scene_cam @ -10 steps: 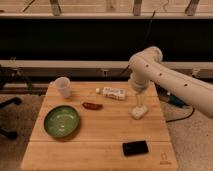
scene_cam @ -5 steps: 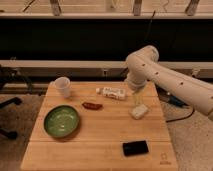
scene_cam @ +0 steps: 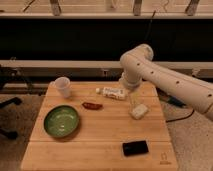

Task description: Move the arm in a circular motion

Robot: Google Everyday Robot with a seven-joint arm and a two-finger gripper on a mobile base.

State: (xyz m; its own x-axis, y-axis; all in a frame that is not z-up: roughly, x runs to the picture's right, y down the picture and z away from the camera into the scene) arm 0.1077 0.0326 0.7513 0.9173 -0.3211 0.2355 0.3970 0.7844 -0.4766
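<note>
- Since the earlier frames, the large glossy white robot arm [scene_cam: 165, 82] of thick rounded segments has swung its bulbous upper joint towards the left of the frame, and its lower end has drawn in closer to the back edge of the table.
- The arm enters from the right edge, rises to the joint at upper centre-right, then bends down over the rear right of the light wooden slatted table [scene_cam: 100, 155].
- The gripper [scene_cam: 133, 97] hangs below the wrist, well above the table. It is between the white tube-like pack lying on its side [scene_cam: 111, 92] and the pale squarish block [scene_cam: 139, 111]. It is open, and it seems to carry nothing.
- As a judgement, the arm is heavy and rigid, so the circle comes from its own joints and there is nothing to grasp. A low sweep risks knocking the light items nearby.
- The arm's base is cut off at the right, and the block partly blends with the gripper's outline.
</note>
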